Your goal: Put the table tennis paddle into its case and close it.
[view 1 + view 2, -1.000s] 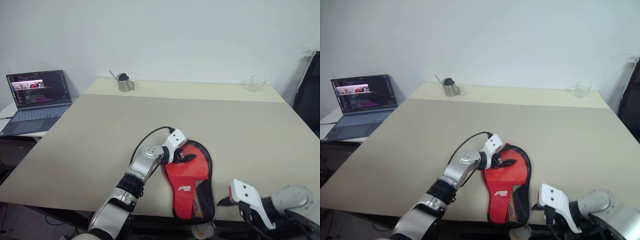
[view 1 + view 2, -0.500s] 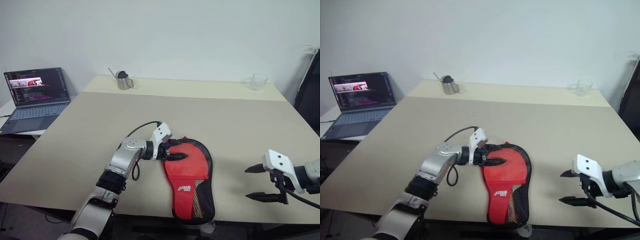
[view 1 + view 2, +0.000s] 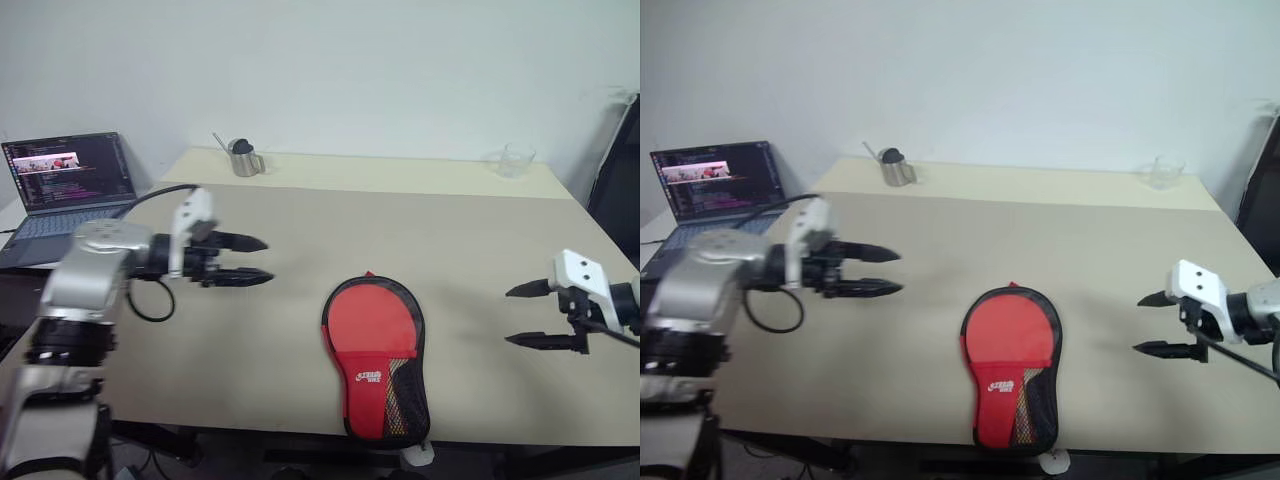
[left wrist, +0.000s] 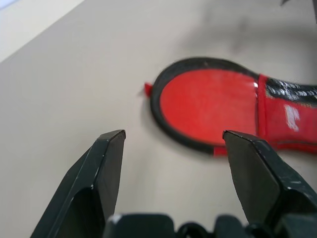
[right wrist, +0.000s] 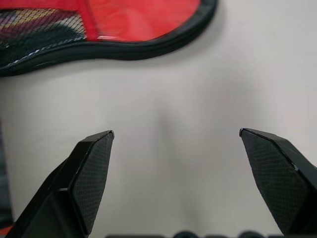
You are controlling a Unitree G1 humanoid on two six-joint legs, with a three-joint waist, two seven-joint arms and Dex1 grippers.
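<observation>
The case (image 3: pixel 376 400), a black-trimmed pouch with a red logo band and mesh, lies flat near the table's front edge. Through its clear front shows the round red face of the table tennis paddle (image 3: pixel 372 322), which is inside. I cannot tell whether the zip is shut. My left gripper (image 3: pixel 268 260) hovers open above the table, well left of the case, and points toward it; the left wrist view shows the case (image 4: pixel 213 106) beyond its fingertips (image 4: pixel 111 148). My right gripper (image 3: pixel 508 316) stands open to the right of the case, holding nothing.
An open laptop (image 3: pixel 65 185) sits on a side table at the far left. A metal cup (image 3: pixel 243 160) and a clear glass (image 3: pixel 513 160) stand along the back of the beige table (image 3: pixel 400 230). A dark object (image 3: pixel 620 190) borders the right edge.
My left gripper has come off the case and swung left and up, still open. My right gripper has risen from near the front edge and moved away to the right.
</observation>
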